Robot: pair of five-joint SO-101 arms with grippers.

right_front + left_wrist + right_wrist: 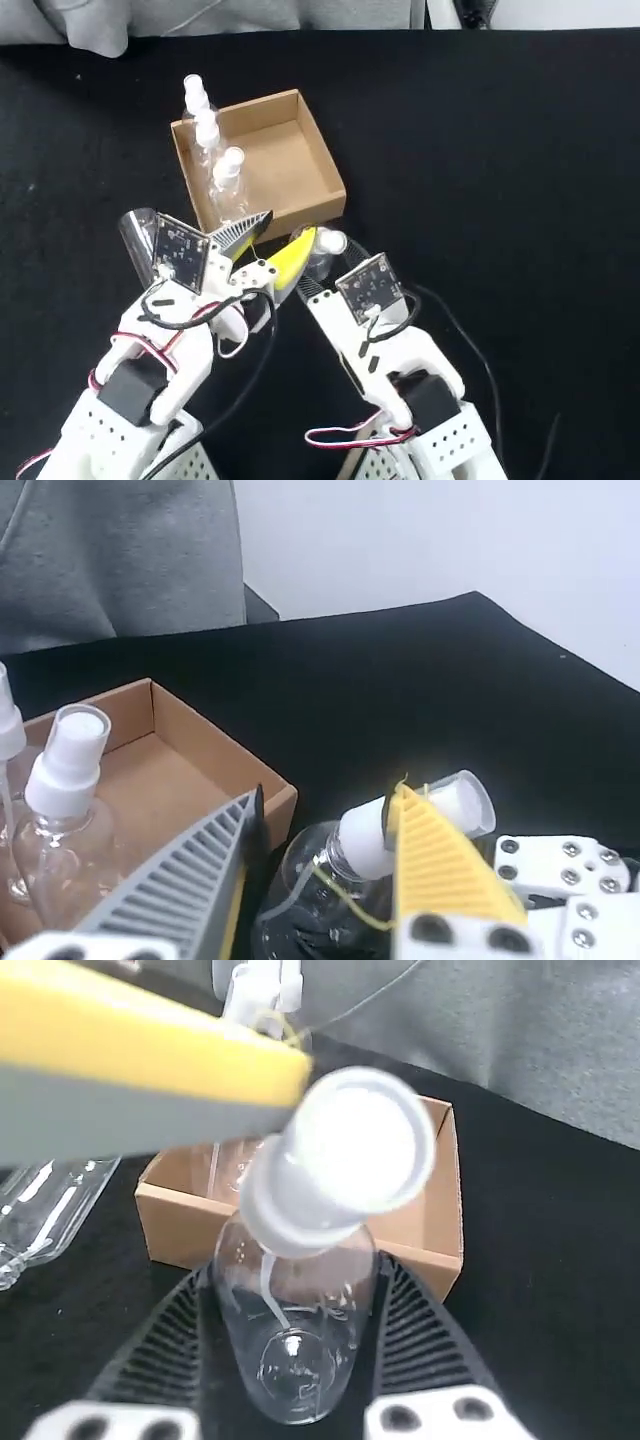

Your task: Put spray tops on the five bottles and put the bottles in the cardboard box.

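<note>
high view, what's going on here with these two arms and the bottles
The right gripper is shut on a clear bottle just in front of the cardboard box. The left gripper is open at that bottle's spray top, its yellow finger against it. Three capped bottles stand along one side of the box, and a loose bottle sits beside the left arm.

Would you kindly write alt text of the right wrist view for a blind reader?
The right gripper clasps a clear bottle wearing a white spray top, with a yellow finger of the left gripper alongside that top. Behind stands the cardboard box on the black table.
</note>
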